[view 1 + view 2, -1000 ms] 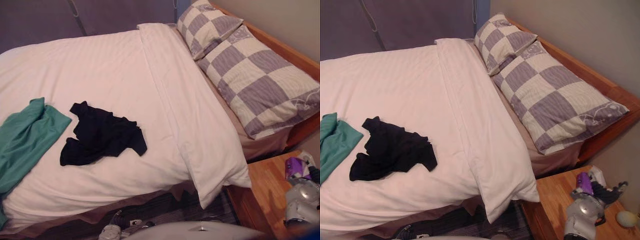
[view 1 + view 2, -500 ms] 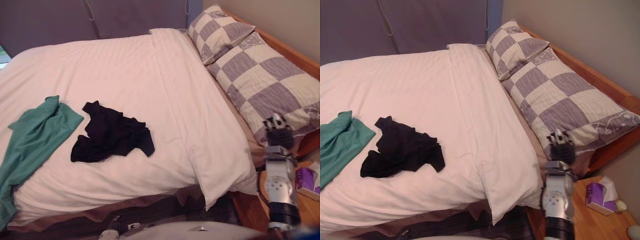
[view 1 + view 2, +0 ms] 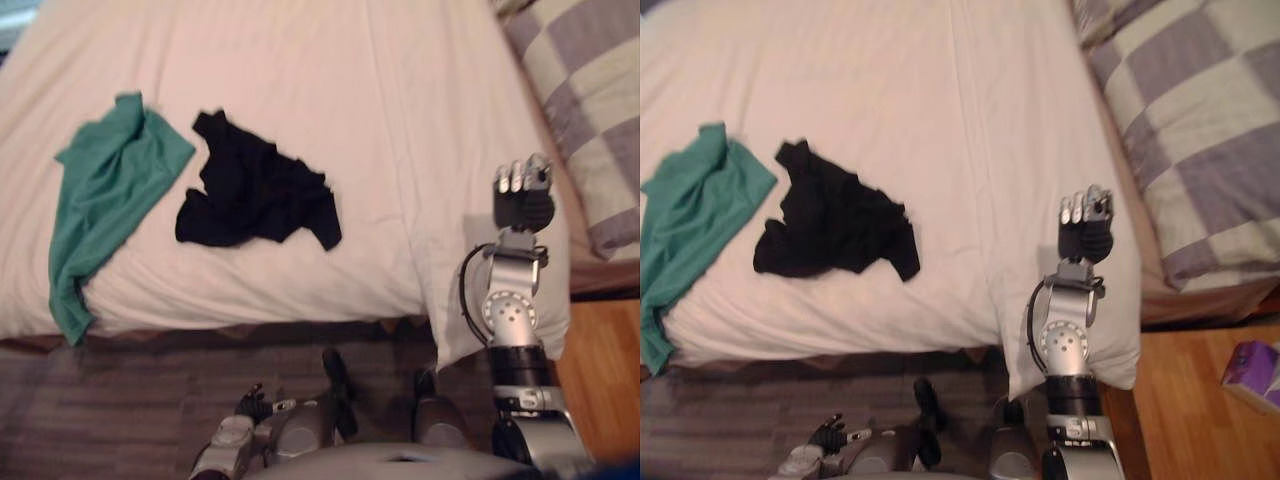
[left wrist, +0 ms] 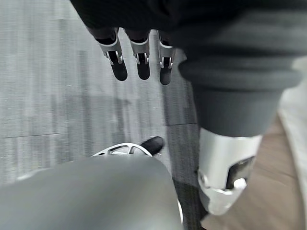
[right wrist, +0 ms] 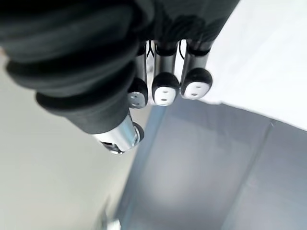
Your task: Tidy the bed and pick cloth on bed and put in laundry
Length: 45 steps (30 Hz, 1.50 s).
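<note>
A crumpled black cloth point(image 3: 255, 185) lies on the white duvet point(image 3: 330, 90), towards the near edge of the bed. A green cloth point(image 3: 110, 190) lies to its left and hangs a little over that edge. My right hand point(image 3: 522, 195) is raised above the duvet's near right corner, well to the right of the black cloth; its fingers point(image 5: 164, 88) are curled and hold nothing. My left hand point(image 3: 232, 442) hangs low beside the bed over the grey carpet, with its fingers point(image 4: 139, 60) straight and empty.
Checked grey and cream pillows point(image 3: 590, 110) lie along the right side of the bed. A wooden surface point(image 3: 600, 370) sits at the lower right with a purple box point(image 3: 1252, 368) on it. Grey carpet point(image 3: 120, 400) runs along the bed's near edge.
The camera has tilted down towards the bed's near edge. My right arm has risen from beside the wooden surface to over the duvet's corner, and its fingers have curled shut.
</note>
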Tool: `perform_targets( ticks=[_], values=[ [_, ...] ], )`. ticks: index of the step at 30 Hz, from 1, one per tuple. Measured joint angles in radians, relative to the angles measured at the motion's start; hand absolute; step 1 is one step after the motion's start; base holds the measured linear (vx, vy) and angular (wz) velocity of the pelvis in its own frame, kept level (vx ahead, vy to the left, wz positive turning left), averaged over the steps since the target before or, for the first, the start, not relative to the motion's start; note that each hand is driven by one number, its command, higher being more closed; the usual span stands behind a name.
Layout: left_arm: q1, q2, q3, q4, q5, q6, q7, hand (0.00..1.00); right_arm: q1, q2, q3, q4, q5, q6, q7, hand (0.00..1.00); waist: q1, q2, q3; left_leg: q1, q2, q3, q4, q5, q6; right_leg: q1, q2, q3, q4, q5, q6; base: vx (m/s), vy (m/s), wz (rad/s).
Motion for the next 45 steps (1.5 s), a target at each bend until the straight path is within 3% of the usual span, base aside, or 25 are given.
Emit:
perform_targets(
  ticks=[2, 6, 9, 12, 15, 18, 20, 24, 26, 30, 33, 37, 41, 45],
  values=[
    [-0.042, -0.034, 0.001, -0.036, -0.058, -0.018, 0.005, 0.0, -0.018, -0.004, -0.013, 0.0, 0.012, 0.0, 0.004, 1.0, -0.004, 0.025, 0.058, -0.037, -0.016, 0.022, 0.002, 0.011, 0.006, -0.077, -0.016, 0.024, 0.058, -0.015, 0.012, -0.03, 0.054, -0.15],
    [-0.095, -0.081, 0.025, -0.034, -0.118, -0.052, 0.007, 0.0, -0.024, -0.017, -0.02, 0.013, 0.082, 0.0, 0.049, 1.0, -0.004, 0.055, 0.107, -0.105, -0.032, 0.06, 0.003, 0.024, 0.004, -0.21, -0.025, 0.076, 0.152, -0.044, 0.012, -0.01, -0.004, -0.15],
    [-0.116, -0.107, 0.044, -0.025, -0.149, -0.077, 0.03, 0.0, -0.011, 0.0, -0.01, 0.03, 0.119, -0.021, 0.131, 1.0, -0.01, 0.059, 0.143, -0.108, -0.03, 0.075, 0.003, 0.032, -0.009, -0.244, -0.021, 0.098, 0.198, -0.062, 0.002, 0.0, -0.073, -0.12],
    [-0.116, -0.141, 0.049, -0.021, -0.174, -0.103, 0.048, 0.0, 0.023, 0.04, -0.002, 0.05, 0.158, -0.057, 0.223, 1.0, -0.017, 0.059, 0.143, -0.101, -0.025, 0.091, 0.003, 0.031, -0.024, -0.255, -0.013, 0.113, 0.221, -0.077, -0.004, 0.03, -0.078, -0.13],
    [-0.12, -0.182, 0.057, -0.002, -0.195, -0.118, 0.05, 0.0, 0.122, 0.063, -0.01, 0.053, 0.191, -0.065, 0.317, 1.0, -0.033, 0.057, 0.144, -0.094, -0.021, 0.115, 0.003, 0.024, -0.032, -0.26, -0.004, 0.134, 0.218, -0.078, -0.006, 0.03, -0.023, -0.24],
    [-0.129, -0.19, 0.08, 0.014, -0.195, -0.117, 0.061, 0.0, 0.25, 0.063, -0.086, 0.162, 0.245, -0.06, 0.327, 1.0, -0.042, 0.038, 0.155, -0.062, -0.018, 0.162, 0.003, 0.006, -0.038, -0.249, 0.009, 0.177, 0.213, -0.078, -0.005, 0.03, 0.006, -0.45],
    [-0.129, -0.199, 0.1, 0.019, -0.196, -0.114, 0.076, 0.0, 0.357, 0.06, -0.17, 0.313, 0.306, -0.043, 0.323, 1.0, -0.068, 0.036, 0.156, -0.045, -0.015, 0.189, 0.003, -0.006, -0.03, -0.24, 0.016, 0.19, 0.203, -0.078, -0.004, 0.05, 0.013, -0.37],
    [-0.138, -0.202, 0.123, 0.039, -0.204, -0.111, 0.091, 0.0, 0.509, 0.05, -0.222, 0.337, 0.329, -0.009, 0.362, 1.0, -0.116, 0.019, 0.165, 0.007, -0.005, 0.235, 0.003, -0.026, -0.028, -0.199, 0.033, 0.225, 0.186, -0.076, -0.002, 0.08, 0.009, -0.43],
    [-0.138, -0.195, 0.13, 0.042, -0.204, -0.112, 0.092, 0.0, 0.562, 0.044, -0.25, 0.338, 0.333, 0.021, 0.412, 1.0, -0.122, -0.004, 0.152, 0.05, 0.009, 0.26, 0.003, -0.038, -0.026, -0.152, 0.044, 0.228, 0.161, -0.074, -0.002, 0.09, 0.004, -0.26],
    [-0.131, -0.193, 0.152, 0.057, -0.201, -0.108, 0.091, 0.0, 0.568, 0.042, -0.284, 0.314, 0.333, 0.053, 0.496, 1.0, -0.113, -0.048, 0.112, 0.079, 0.034, 0.284, 0.04, -0.073, -0.026, -0.089, 0.047, 0.219, 0.114, -0.068, -0.006, 0.08, 0.017, -0.05],
    [-0.089, -0.189, 0.196, 0.055, -0.186, -0.106, 0.09, 0.0, 0.569, 0.042, -0.292, 0.129, 0.332, 0.062, 0.591, 1.0, -0.104, -0.088, 0.064, 0.123, 0.048, 0.287, 0.074, -0.108, -0.032, -0.004, 0.041, 0.204, 0.06, -0.061, -0.002, 0.12, 0.052, 0.03],
    [-0.054, -0.189, 0.198, 0.054, -0.178, -0.095, 0.087, 0.0, 0.571, 0.045, -0.286, -0.082, 0.316, 0.099, 0.689, 1.0, -0.079, -0.104, -0.002, 0.158, 0.055, 0.307, 0.076, -0.116, -0.034, 0.061, 0.036, 0.169, 0.02, -0.051, 0.001, 0.11, 0.029, 0.16],
    [-0.036, -0.192, 0.198, 0.053, -0.145, -0.09, 0.081, 0.0, 0.564, 0.057, -0.193, -0.218, 0.254, 0.146, 0.73, 1.0, -0.052, -0.109, -0.05, 0.187, 0.062, 0.289, 0.087, -0.126, -0.035, 0.127, 0.029, 0.104, 0.008, -0.051, 0.001, 0.09, -0.011, 0.31],
    [-0.034, -0.189, 0.193, 0.052, -0.104, -0.087, 0.068, 0.0, 0.506, 0.063, -0.124, -0.263, 0.257, 0.128, 0.71, 1.0, -0.035, -0.102, -0.058, 0.175, 0.06, 0.252, 0.113, -0.136, -0.027, 0.141, 0.012, 0.056, 0.014, -0.051, 0.002, 0.02, 0.016, 0.32]
  ],
)
